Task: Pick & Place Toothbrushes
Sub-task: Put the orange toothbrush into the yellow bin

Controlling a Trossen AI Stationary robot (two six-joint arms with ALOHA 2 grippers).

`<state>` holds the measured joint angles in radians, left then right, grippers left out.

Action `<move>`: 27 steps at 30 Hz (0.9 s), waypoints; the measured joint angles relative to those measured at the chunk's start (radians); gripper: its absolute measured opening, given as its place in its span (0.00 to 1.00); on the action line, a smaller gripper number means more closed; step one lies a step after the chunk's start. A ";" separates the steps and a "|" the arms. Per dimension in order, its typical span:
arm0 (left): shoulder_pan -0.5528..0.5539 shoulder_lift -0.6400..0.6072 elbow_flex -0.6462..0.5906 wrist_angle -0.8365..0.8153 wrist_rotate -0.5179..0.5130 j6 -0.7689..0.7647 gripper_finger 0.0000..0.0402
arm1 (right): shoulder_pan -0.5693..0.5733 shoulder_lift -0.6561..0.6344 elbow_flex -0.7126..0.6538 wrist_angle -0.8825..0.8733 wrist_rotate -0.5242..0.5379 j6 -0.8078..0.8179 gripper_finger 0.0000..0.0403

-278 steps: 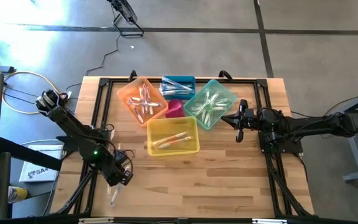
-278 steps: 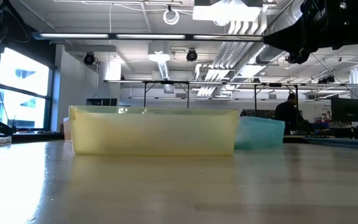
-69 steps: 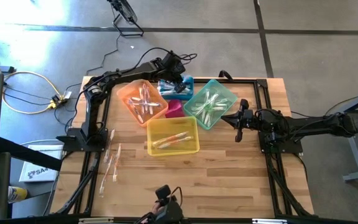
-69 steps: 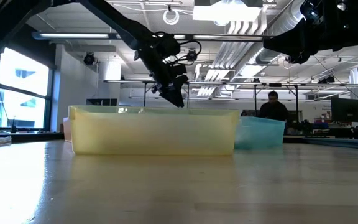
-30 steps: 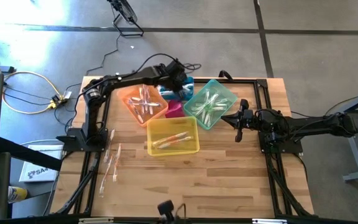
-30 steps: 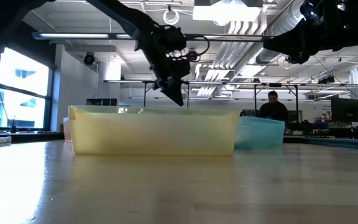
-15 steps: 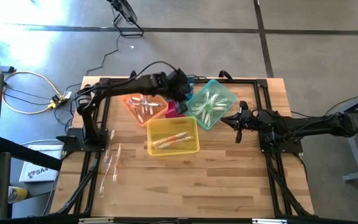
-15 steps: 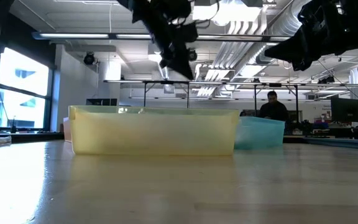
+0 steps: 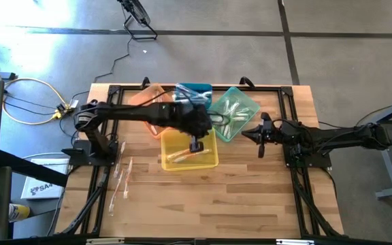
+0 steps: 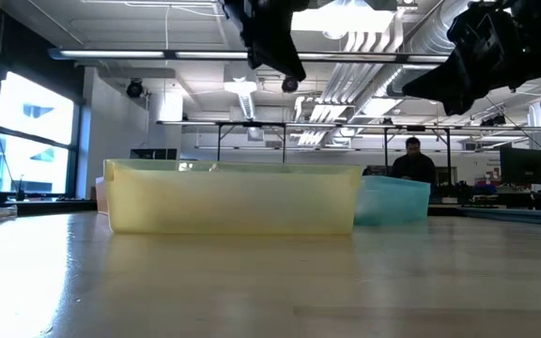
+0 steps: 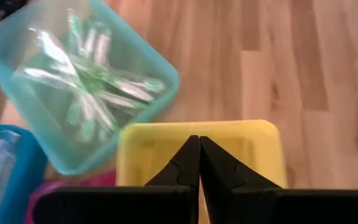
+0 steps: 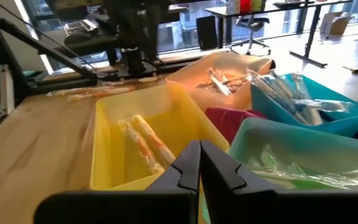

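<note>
Reaching across from the tabletop's left edge, the left gripper [image 9: 197,145] now hangs over the yellow bin [image 9: 209,161], its fingers pressed shut with nothing seen between them; half a second ago it was over the blue bin [image 12: 232,118] farther back. The right gripper [image 9: 261,135] stays closed near the teal bin [image 9: 250,102]. Toothbrushes [image 9: 226,111] lie in the bins, with some [image 9: 121,178] loose near the left edge.
</note>
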<state>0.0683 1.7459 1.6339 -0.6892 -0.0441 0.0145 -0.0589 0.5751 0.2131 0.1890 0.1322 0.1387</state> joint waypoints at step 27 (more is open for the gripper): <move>-0.185 -0.029 -0.092 0.061 -0.045 -0.060 0.00 | 0.000 0.000 0.000 0.010 -0.004 0.000 0.01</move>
<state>-0.1170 1.7164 1.5417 -0.6281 -0.0893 -0.0457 -0.0586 0.5751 0.2131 0.1989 0.1287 0.1383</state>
